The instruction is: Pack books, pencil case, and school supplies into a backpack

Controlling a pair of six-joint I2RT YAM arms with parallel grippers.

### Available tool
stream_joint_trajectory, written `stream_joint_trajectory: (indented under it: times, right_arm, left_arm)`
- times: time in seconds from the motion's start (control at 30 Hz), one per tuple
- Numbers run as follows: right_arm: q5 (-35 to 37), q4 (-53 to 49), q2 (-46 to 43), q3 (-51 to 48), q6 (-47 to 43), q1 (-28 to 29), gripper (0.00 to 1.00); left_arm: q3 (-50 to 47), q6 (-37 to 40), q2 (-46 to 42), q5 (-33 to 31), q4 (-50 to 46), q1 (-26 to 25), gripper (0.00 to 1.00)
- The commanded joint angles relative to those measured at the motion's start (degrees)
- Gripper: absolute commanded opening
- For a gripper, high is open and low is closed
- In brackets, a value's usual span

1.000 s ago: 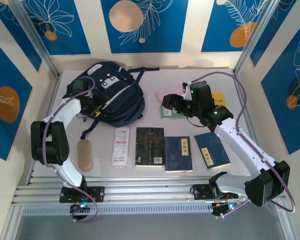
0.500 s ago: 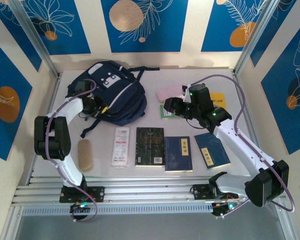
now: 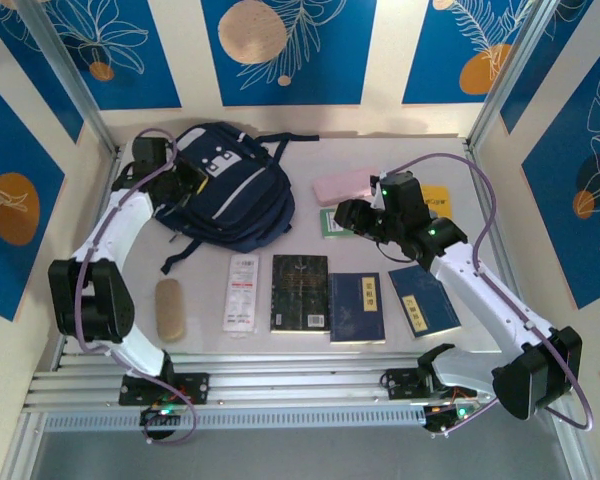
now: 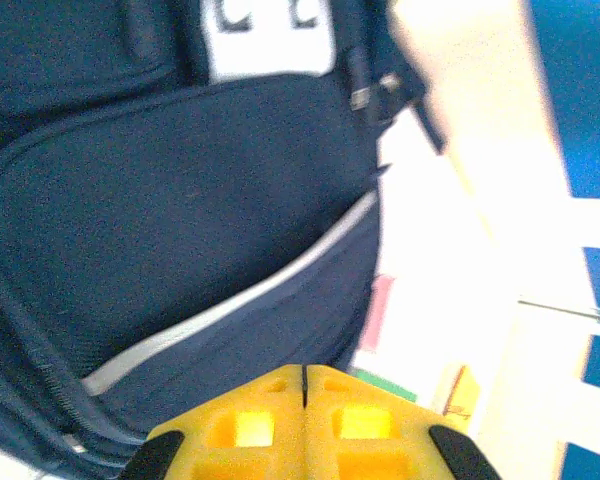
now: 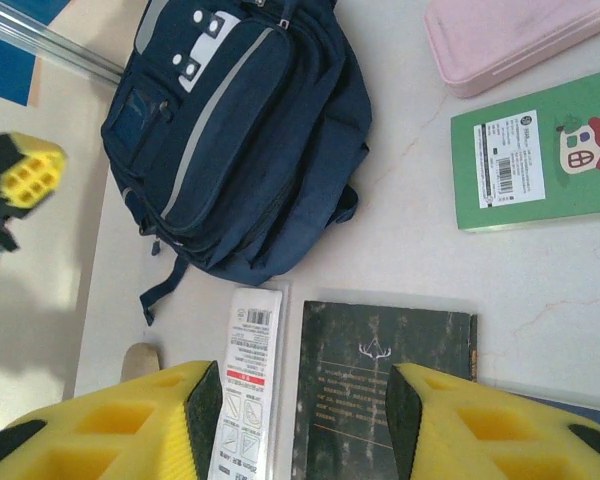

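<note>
the backpack point(image 3: 230, 195) lies flat toward the tabletop's point(image 3: 400, 160) 10 o'clock corner in the top view, its long axis running roughly 11 to 5 o'clock. no open mouth shows on it, so it looks zipped and nothing is packed yet. the left arm point(image 3: 120, 215) is much the nearer: its jaws hang over the bag's 9 o'clock edge beside the white patch point(image 3: 217, 160), and in the left wrist view the yellow pads point(image 4: 245, 425) meet along a thin seam, clenched on nothing, with the front pocket fabric right ahead. the right arm point(image 3: 480, 290) has its jaws part open and empty above the small green book point(image 5: 550, 160). the pencil case point(image 3: 342, 186) is just beyond toward 12 o'clock, lying close to 9-to-3, with the backpack well apart at 9 o'clock. the white packet point(image 3: 242, 293), black book point(image 3: 300, 292) and two navy books point(image 3: 357, 307) sit in a row toward 6 o'clock, the tan block point(image 3: 169, 308) at 7. opening the bag likely falls to the left arm, whose jaws must part first; a zipper pull is too blurred to pick out.
</note>
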Motion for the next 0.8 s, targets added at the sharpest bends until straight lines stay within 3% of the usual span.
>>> stream_joint_trajectory:
  times: [0.0, 0.17, 0.3, 0.33, 0.37, 0.4, 0.6, 0.77]
  right_arm:
    - [-1.62, 1.06, 2.21, -1.06, -0.62, 0.17, 0.49]
    - [-8.68, 2.4, 11.2, 3.58, 2.31, 0.25, 0.52]
    - [-14.84, 4.89, 16.31, 6.61, 2.21, 1.52, 0.63]
    - [-14.93, 4.67, 16.93, 7.19, 1.34, 1.91, 0.67]
    - [-14.9, 4.72, 17.09, 7.37, 0.42, 2.22, 0.7]
    - [-15.0, 5.14, 16.98, 7.28, -0.75, 2.57, 0.73]
    - [-15.79, 4.04, 15.0, 7.57, -8.13, 5.77, 0.79]
    - [-13.95, 1.06, 13.54, 6.89, -10.87, 6.06, 0.78]
  left_arm:
    - [1.08, -0.72, -1.44, -0.19, 0.22, -2.06, 0.0]
    - [2.51, 2.5, -0.5, 0.81, -1.32, -4.55, 0.0]
    - [13.81, 18.6, 8.22, 0.55, -11.48, -3.94, 0.56]
    - [17.25, 22.72, 11.28, 0.47, -14.44, -3.77, 0.62]
    - [20.03, 25.94, 13.96, 1.17, -16.64, -3.61, 0.77]
    - [21.99, 30.08, 16.61, 3.58, -17.15, -3.54, 1.0]
    - [29.69, 36.14, 28.1, 10.57, -18.3, -2.53, 0.98]
    - [28.88, 36.24, 32.37, 19.02, -14.96, -2.61, 0.93]
